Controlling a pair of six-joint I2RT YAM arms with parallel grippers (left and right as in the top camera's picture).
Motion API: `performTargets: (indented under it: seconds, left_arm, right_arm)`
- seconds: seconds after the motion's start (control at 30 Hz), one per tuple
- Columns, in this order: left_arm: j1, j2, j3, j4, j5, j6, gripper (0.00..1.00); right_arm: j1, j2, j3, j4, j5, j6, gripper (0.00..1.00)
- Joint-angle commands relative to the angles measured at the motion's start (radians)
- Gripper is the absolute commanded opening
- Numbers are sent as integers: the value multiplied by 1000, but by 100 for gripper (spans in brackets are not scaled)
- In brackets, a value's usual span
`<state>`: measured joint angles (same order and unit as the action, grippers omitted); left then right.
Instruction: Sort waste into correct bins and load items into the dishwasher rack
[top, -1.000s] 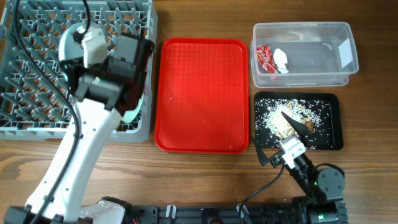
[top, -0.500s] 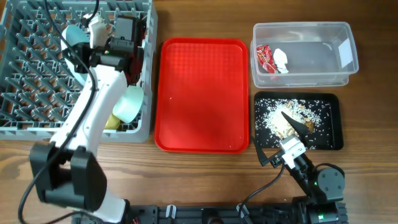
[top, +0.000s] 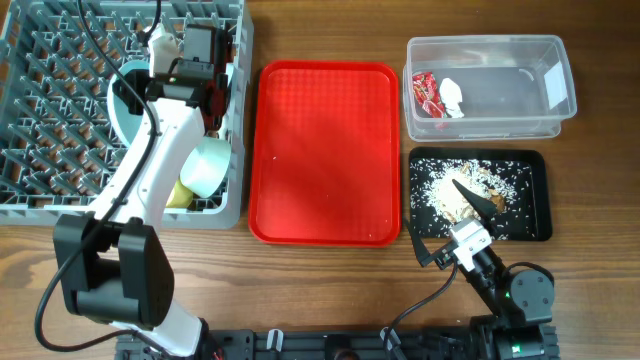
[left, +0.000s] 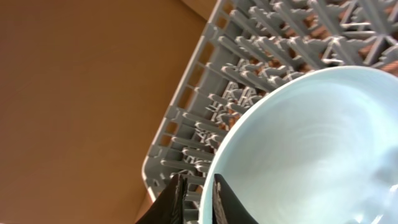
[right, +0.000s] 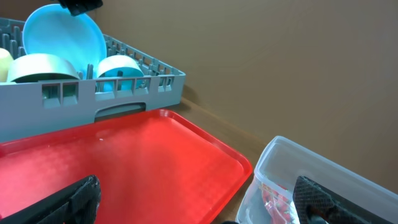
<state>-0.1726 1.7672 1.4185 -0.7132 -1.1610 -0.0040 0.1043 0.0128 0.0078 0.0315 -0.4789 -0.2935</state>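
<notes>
Loading step: the plate (left: 311, 143) stands in the rack (top: 40, 120), upper left, its rim pinched in your left tool (left: 198, 190); next, release it carefully.

The wooden bench (top: 300, 290) carries four things: a grey rack (top: 60, 212) at far left, a red tray (top: 325, 150) in the middle, a clear tub (top: 510, 95) at far right, and a black tray (top: 541, 200) just nearer than the tub.
</notes>
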Motion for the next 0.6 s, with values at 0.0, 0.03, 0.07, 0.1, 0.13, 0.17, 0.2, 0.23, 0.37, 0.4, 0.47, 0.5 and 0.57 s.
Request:
performTargets:
  seconds: [0.0, 0.03, 0.07, 0.1, 0.13, 0.17, 0.2, 0.23, 0.37, 0.4, 0.47, 0.5, 0.57]
  left_arm:
    - [-40, 0, 3, 3, 54, 1, 23]
    - [-55, 0, 3, 3, 54, 1, 25]
    - [-77, -2, 3, 3, 54, 1, 29]
    - [-101, -2, 3, 3, 54, 1, 32]
    - [-126, -6, 3, -1, 53, 1, 33]
    - [-158, -12, 3, -8, 53, 1, 40]
    - [-184, -22, 3, -12, 49, 0, 45]
    - [-206, -37, 3, -12, 50, -2, 52]
    - [-334, -209, 3, -92, 194, -144, 82]
    - [-351, -255, 3, -120, 258, -192, 87]
    - [-371, -369, 3, -195, 459, -300, 93]
    - [-372, -435, 3, -228, 572, -331, 100]
    - [-372, -548, 3, -287, 739, -349, 100]
  right_arm:
    - [4, -9, -3, 5, -16, -2, 100]
    - [4, -9, -3, 5, -16, -2, 100]
    - [4, -9, -3, 5, -16, -2, 100]
    - [4, -9, -3, 5, -16, -2, 100]
    - [4, -9, -3, 5, -16, -2, 100]
    - [4, -9, -3, 5, -16, -2, 100]
    - [4, -9, -3, 5, -16, -3, 100]
    - [4, -9, -3, 5, -16, -2, 100]
    - [4, -9, -3, 5, -16, -2, 100]
    - [4, -9, -3, 5, -16, -2, 100]
    - [4, -9, -3, 5, -16, -2, 100]
    - [4, -9, -3, 5, -16, -2, 100]
    - [4, -9, -3, 5, -16, -3, 100]
